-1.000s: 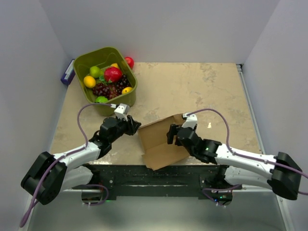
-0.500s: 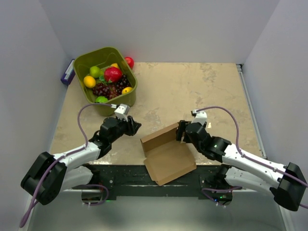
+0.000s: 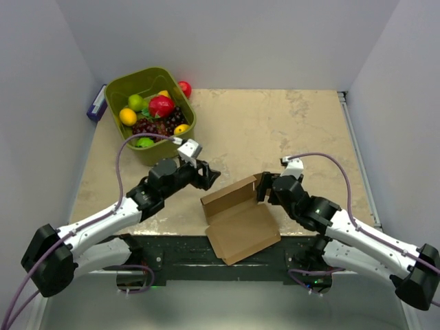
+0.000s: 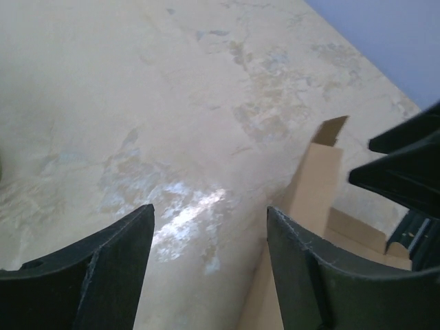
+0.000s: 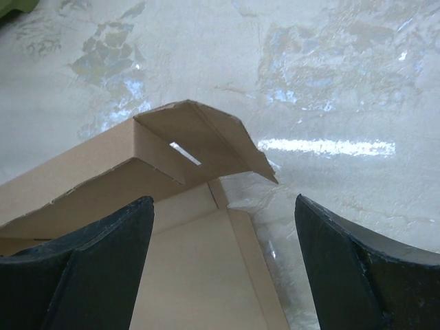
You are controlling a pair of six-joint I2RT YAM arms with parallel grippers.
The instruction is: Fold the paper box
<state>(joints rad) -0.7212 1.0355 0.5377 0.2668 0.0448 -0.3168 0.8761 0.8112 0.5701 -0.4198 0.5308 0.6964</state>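
Both left gripper [image 3: 209,177] and right gripper [image 3: 261,188] gape empty by the paper box [image 3: 242,223], likely light, flimsy, best pinched at its upright wall.

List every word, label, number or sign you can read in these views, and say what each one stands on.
No text can be read in any view.
The paper box: plain brown cardboard, no print on the faces that show.
The green bin: no label or marking seen.
The purple object beside the bin: too small to tell whether it bears any text.
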